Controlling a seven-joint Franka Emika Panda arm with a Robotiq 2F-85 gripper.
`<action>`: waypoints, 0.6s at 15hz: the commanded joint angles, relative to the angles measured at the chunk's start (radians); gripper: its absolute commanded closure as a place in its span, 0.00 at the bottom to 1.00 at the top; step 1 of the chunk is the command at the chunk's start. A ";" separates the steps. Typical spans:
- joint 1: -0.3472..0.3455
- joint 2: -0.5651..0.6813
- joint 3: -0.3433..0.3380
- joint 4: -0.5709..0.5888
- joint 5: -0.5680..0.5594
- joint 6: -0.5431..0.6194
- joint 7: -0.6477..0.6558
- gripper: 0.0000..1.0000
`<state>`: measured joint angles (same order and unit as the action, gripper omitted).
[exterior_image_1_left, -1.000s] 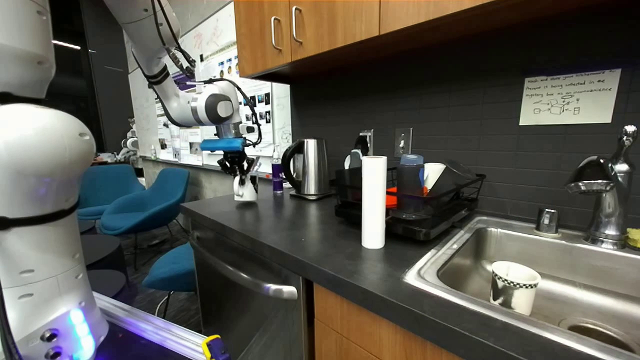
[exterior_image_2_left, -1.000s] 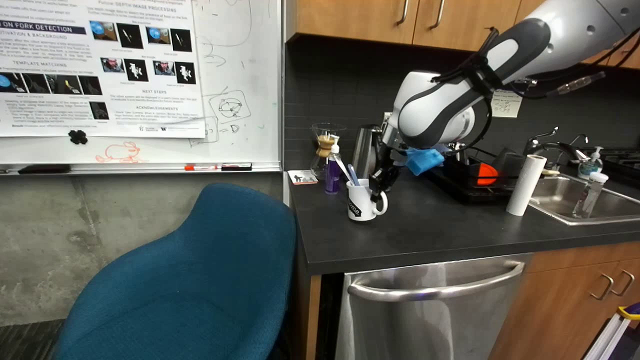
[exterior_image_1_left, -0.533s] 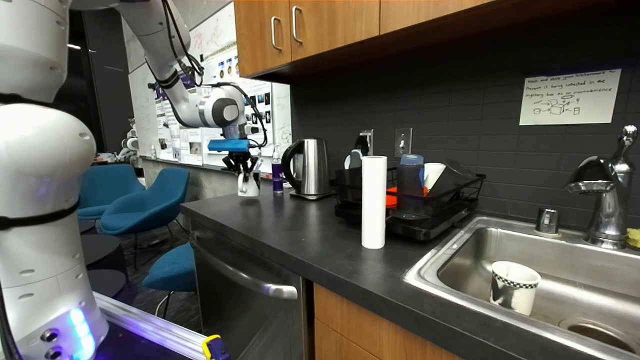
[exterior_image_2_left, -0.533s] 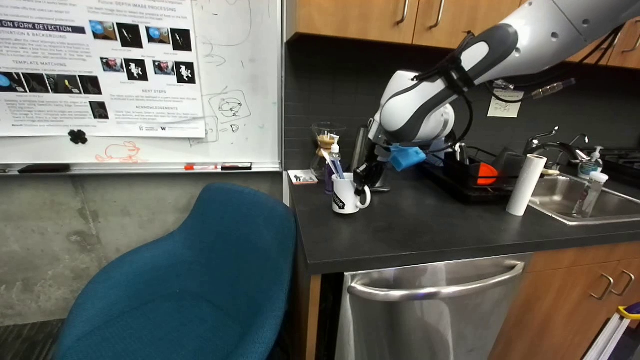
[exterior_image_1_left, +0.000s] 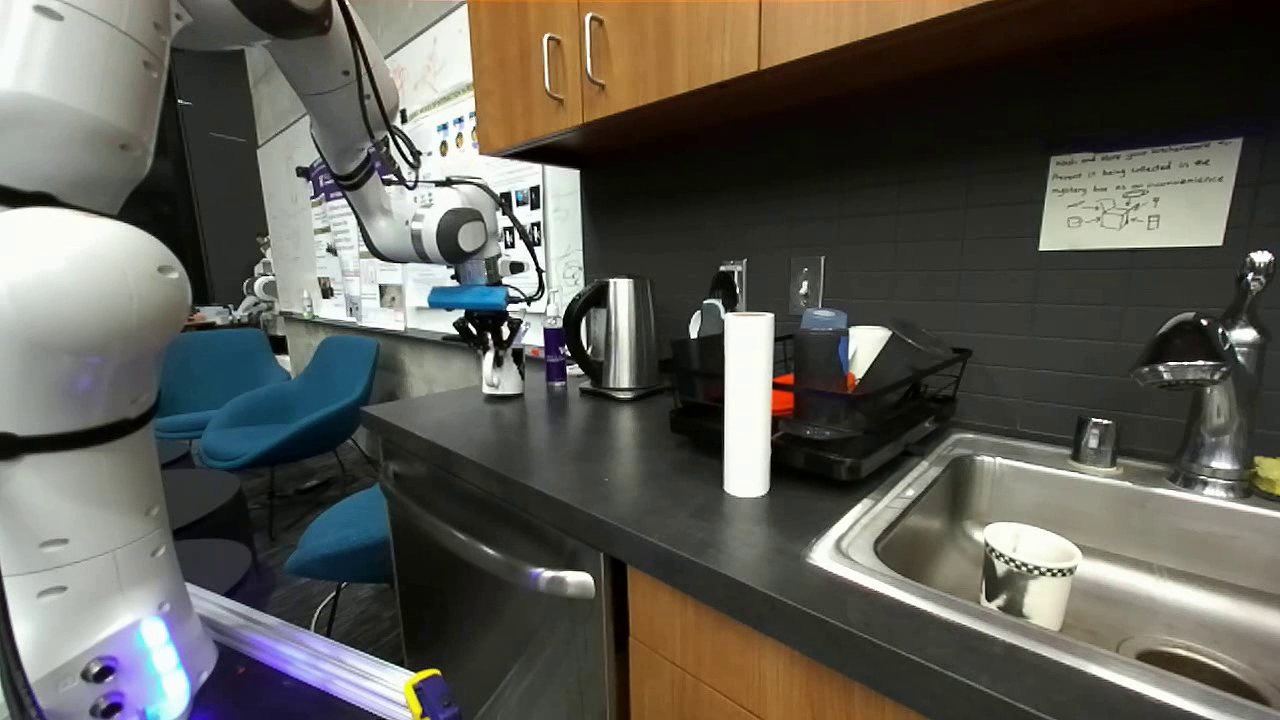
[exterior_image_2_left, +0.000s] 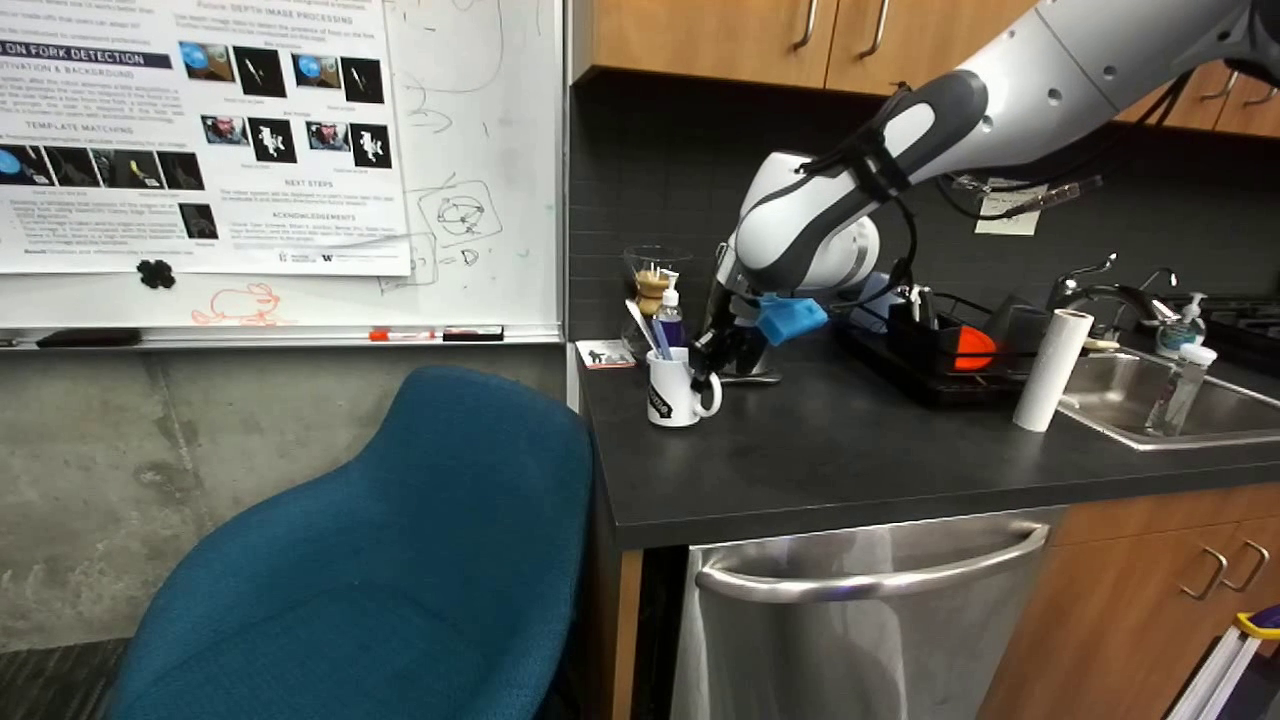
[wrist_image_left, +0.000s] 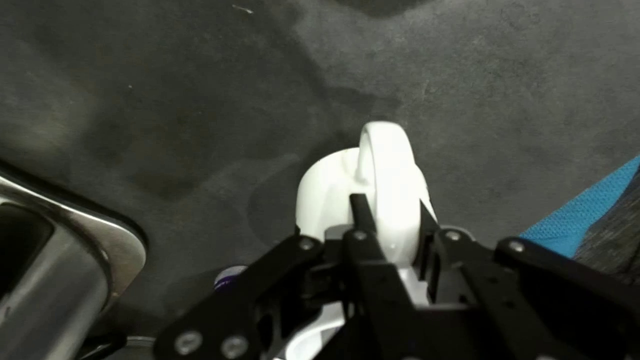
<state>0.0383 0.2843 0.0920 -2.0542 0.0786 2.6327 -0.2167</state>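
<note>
- Fingers (wrist_image_left: 362, 212) pinch the handle (wrist_image_left: 394, 185); the white mug (wrist_image_left: 325, 197) is just below and beside them;
- likely stiff, slick, breakable, fairly heavy; the handle between the fingers seems the surest hold

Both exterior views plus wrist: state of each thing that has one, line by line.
Mug, upright, slim sticks inside; can't tell if it touches the counter.
Gripper, closed on the mug's handle.
Kettle, upright.
Pump bottle, upright.
Cupboards, shut.
Dishwasher, shut.
Dish rack, loaded.
Paper roll, standing on end.
Tap, no water seen running.
Cup, mouth up in the sink.
</note>
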 joint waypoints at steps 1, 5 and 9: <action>-0.022 0.028 0.011 0.045 0.004 0.012 -0.033 0.95; -0.034 0.032 0.012 0.048 0.007 0.014 -0.045 0.80; -0.047 0.014 0.015 0.026 0.015 0.007 -0.060 0.44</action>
<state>0.0133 0.3112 0.0926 -2.0229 0.0786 2.6421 -0.2477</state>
